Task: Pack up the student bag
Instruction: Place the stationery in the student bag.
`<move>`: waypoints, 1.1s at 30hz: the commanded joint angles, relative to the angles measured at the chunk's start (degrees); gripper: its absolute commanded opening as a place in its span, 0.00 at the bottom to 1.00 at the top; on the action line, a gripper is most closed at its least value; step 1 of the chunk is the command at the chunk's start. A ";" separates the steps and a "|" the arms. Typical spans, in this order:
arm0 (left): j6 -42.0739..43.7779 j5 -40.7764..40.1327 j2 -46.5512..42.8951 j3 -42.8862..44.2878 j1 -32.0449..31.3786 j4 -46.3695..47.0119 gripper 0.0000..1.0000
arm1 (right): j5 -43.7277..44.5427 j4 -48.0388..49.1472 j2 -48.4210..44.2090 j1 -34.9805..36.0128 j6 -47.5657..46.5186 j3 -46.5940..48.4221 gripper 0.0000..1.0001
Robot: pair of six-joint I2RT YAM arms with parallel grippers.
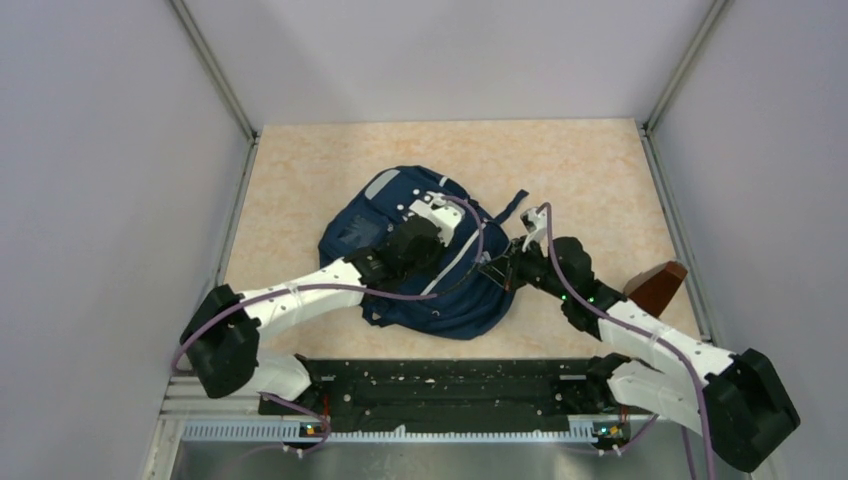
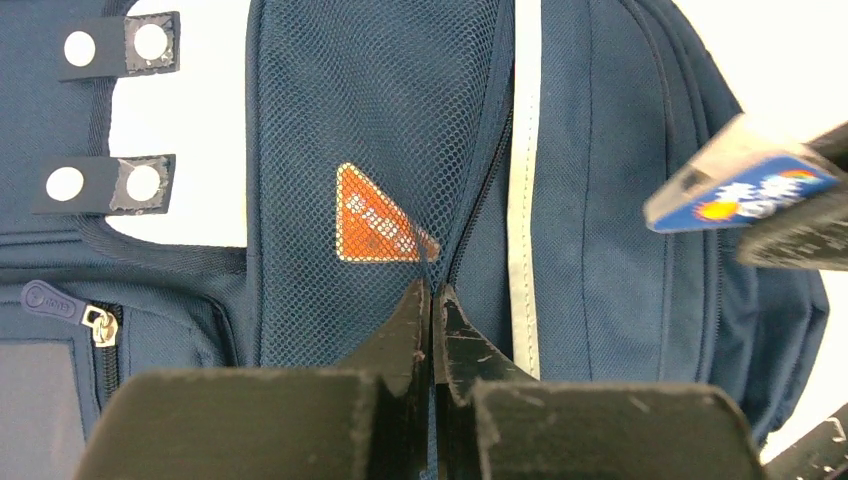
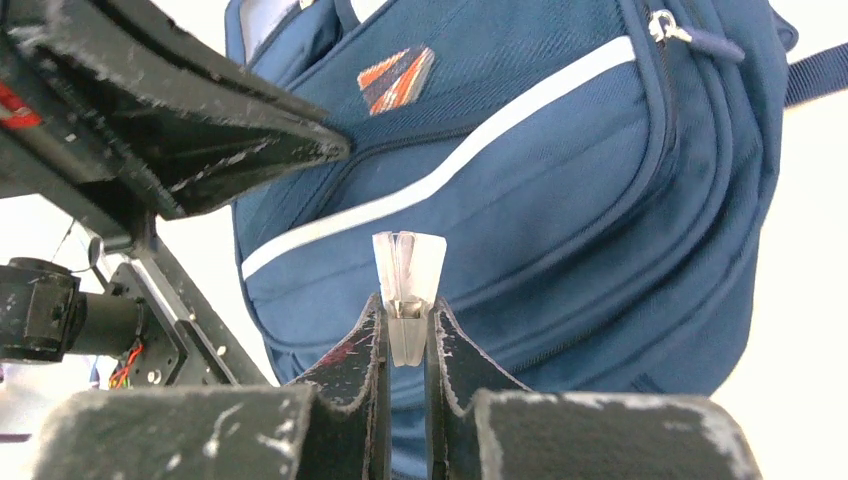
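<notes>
One student bag (image 1: 455, 305), navy, lies flat in the middle of the table (image 1: 300, 170), with both my arms reaching to it.

My left gripper (image 2: 432, 290) hangs over the bag's middle. Its jaws are clenched tip to tip right at the edge of the mesh pocket (image 2: 380, 120), just beside the orange triangular label (image 2: 375, 215) and near the pale stripe (image 2: 523, 200). Whether any mesh is pinched between them I cannot tell. My right gripper (image 3: 405, 310) sits at the bag's right side, jaws grasping a small packet (image 2: 740, 185), blue and white. Farther right, apart from the bag, a red-brown block (image 1: 657, 285) rests near the table's right edge.
</notes>
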 commanded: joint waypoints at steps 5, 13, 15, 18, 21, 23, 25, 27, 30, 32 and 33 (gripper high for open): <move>-5.30 5.64 -8.18 -3.80 0.64 8.75 0.00 | -1.50 13.94 8.19 2.27 2.26 2.95 0.00; -7.85 10.79 -10.37 -4.69 2.47 10.71 0.00 | -3.05 19.74 17.74 2.91 2.61 5.90 0.00; -8.34 12.02 -10.98 -5.09 3.08 11.32 0.00 | -2.80 20.45 19.79 2.96 2.61 6.58 0.00; -9.01 13.78 -11.88 -5.73 3.91 12.09 0.00 | -2.04 19.76 22.92 2.96 3.90 7.94 0.00; -9.59 16.23 -12.51 -6.64 4.87 13.39 0.00 | -2.04 20.29 25.87 2.96 6.30 8.76 0.00; -9.97 17.83 -12.72 -7.44 5.59 14.70 0.00 | -1.32 20.91 27.73 2.96 8.60 9.00 0.00; -10.36 19.22 -12.87 -7.97 6.28 15.49 0.00 | -0.19 21.73 29.43 2.98 10.94 9.04 0.00; -10.64 19.65 -12.98 -8.51 6.74 16.23 0.00 | 1.02 22.28 30.57 2.99 13.05 8.98 0.00; -11.28 19.43 -13.46 -9.23 7.30 17.26 0.00 | 1.35 24.12 31.60 3.04 15.92 8.53 0.00; -11.87 19.76 -13.81 -9.94 7.79 18.66 0.00 | 1.43 25.22 32.37 3.05 17.71 8.12 0.00; -12.30 20.31 -13.94 -10.32 8.02 19.54 0.00 | 1.80 25.96 32.78 3.13 18.46 7.79 0.00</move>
